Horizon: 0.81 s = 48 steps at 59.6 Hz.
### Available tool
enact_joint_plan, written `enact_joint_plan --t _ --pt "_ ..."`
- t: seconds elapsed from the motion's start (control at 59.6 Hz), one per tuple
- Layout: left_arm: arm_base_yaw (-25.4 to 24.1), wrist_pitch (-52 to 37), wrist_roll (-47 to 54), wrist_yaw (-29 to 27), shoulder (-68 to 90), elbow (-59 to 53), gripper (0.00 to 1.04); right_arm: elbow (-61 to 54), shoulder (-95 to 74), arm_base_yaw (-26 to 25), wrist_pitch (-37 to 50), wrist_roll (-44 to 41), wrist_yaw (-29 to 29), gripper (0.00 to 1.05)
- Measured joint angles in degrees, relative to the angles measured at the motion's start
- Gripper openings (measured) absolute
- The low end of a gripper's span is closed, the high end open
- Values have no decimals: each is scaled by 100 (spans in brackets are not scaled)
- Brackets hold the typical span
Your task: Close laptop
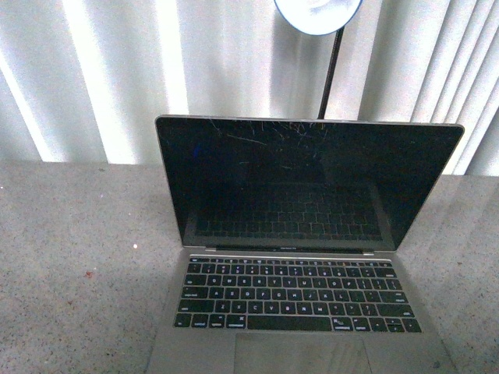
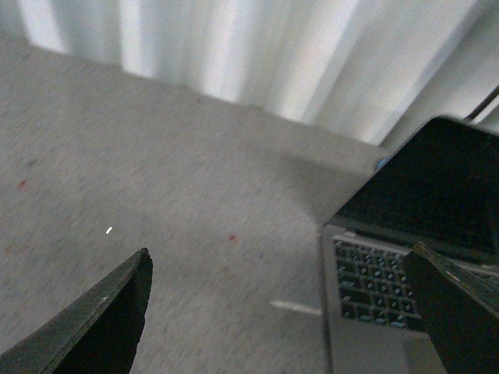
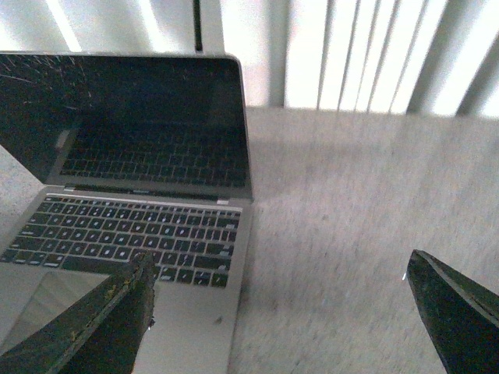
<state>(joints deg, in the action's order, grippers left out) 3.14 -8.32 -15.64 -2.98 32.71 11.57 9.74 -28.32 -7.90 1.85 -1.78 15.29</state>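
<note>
The laptop [image 1: 300,257] stands open on the grey table, silver body, black keys, scratched black screen upright and facing me. Neither arm shows in the front view. In the left wrist view the laptop [image 2: 390,257] lies to one side; my left gripper [image 2: 281,273] is open and empty above the table beside the laptop's left edge, one finger over the keyboard corner. In the right wrist view the laptop [image 3: 132,195] shows with its screen up; my right gripper [image 3: 281,273] is open and empty, hovering over the laptop's right front corner and the table beside it.
The grey speckled table [image 1: 70,257] stretches to both sides of the laptop. White vertical blinds [image 1: 93,70] hang behind it. A lamp with a blue-white head [image 1: 318,14] on a black stem stands behind the screen.
</note>
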Motion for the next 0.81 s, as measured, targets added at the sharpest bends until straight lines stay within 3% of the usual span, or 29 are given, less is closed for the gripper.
enact_joint_plan --t 0.185,0.369,0.57,0.705,0.805 --pt "396 -1742 953 667 2463 1147 98 1025 -2726 -494 2002 -1847 704 97" --pt "1043 -1921 1829 470 4227 2653 98 2210 -4157 -256 2157 -2509 922 97" --pt "1405 -1805 2485 197 5648 4207 98 2955 -4977 170 1989 -3206 984 97" --pt "1552 -1650 2944 96 6164 4669 98 3176 -5344 363 1849 -3939 1102 73" --pt "1663 -1475 3436 35 6448 4942 79 3407 -5611 476 1652 -4570 1128 55"
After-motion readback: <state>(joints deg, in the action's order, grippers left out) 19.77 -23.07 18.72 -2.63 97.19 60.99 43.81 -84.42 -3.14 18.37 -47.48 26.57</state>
